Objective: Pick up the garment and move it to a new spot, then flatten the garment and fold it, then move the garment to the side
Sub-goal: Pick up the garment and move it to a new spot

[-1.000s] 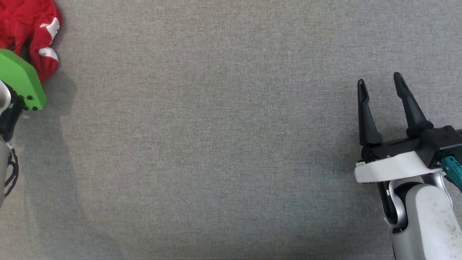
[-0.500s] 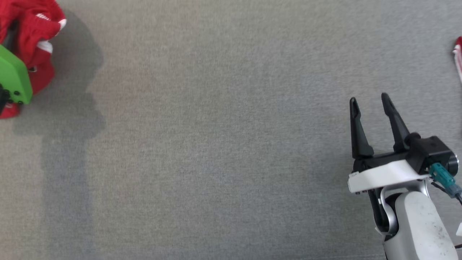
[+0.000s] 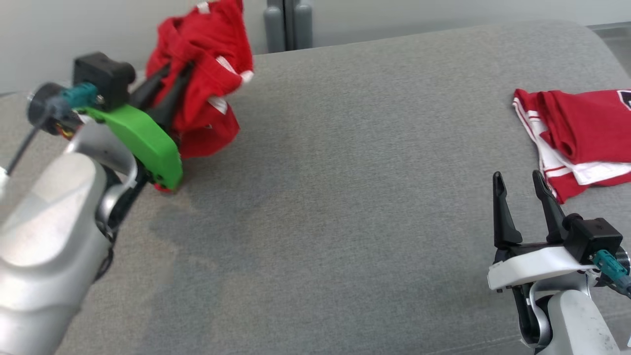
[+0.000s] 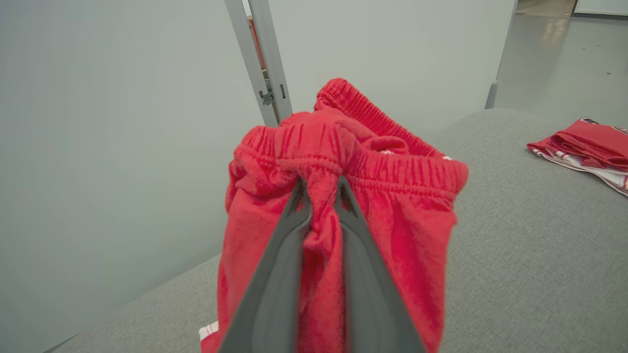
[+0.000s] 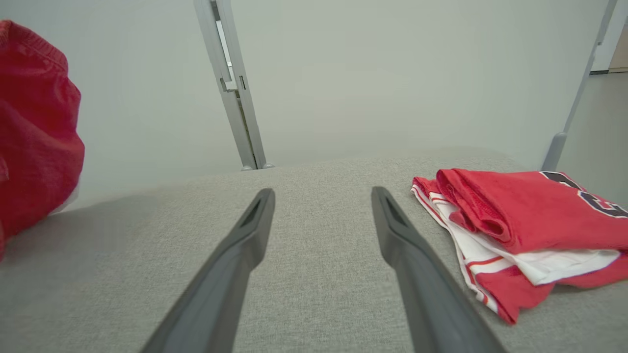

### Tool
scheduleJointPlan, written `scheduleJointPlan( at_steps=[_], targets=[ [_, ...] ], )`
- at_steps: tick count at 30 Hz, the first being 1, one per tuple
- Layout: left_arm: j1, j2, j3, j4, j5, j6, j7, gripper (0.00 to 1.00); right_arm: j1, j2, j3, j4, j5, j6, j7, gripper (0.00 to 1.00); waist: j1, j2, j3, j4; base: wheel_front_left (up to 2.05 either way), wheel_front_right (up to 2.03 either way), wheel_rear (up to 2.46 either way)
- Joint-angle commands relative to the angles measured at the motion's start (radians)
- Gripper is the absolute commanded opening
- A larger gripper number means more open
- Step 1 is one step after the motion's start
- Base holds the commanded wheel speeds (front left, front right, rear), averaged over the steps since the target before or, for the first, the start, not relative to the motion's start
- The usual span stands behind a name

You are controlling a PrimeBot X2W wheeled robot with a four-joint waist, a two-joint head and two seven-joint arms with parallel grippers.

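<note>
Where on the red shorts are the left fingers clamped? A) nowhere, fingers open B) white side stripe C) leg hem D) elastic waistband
D: in the left wrist view the left gripper has its fingers pinched on the ribbed elastic waistband of the red shorts.

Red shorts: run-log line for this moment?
left gripper jaws shut on red shorts | right gripper jaws open, empty | folded jersey at right
</note>
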Motion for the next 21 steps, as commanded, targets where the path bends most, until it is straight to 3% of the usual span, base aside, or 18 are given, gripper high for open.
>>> scheduleJointPlan(
  at_steps=[1,10,21],
  targets=[
    [0.047,-0.016,-0.008,-0.017,-0.009,0.002,-0.024,0.00,0.016,-0.002,0.001,0.005,0.009,-0.002,-0.006,1.00,0.0000,-0.0001,-0.046,-0.069,0.00,0.00,0.00],
    [0.292,-0.170,-0.087,0.036,0.003,0.069,-0.207,0.00,-0.002,-0.002,0.008,0.022,0.030,-0.002,-0.007,1.00,0.0000,-0.0001,-0.003,-0.115,0.00,0.00,0.00],
    [0.353,-0.356,-0.166,0.211,0.043,0.070,-0.283,0.00,-0.010,-0.002,0.035,0.051,0.043,-0.002,-0.008,1.00,0.0000,-0.0001,0.001,-0.104,0.00,0.00,0.00]
  ],
)
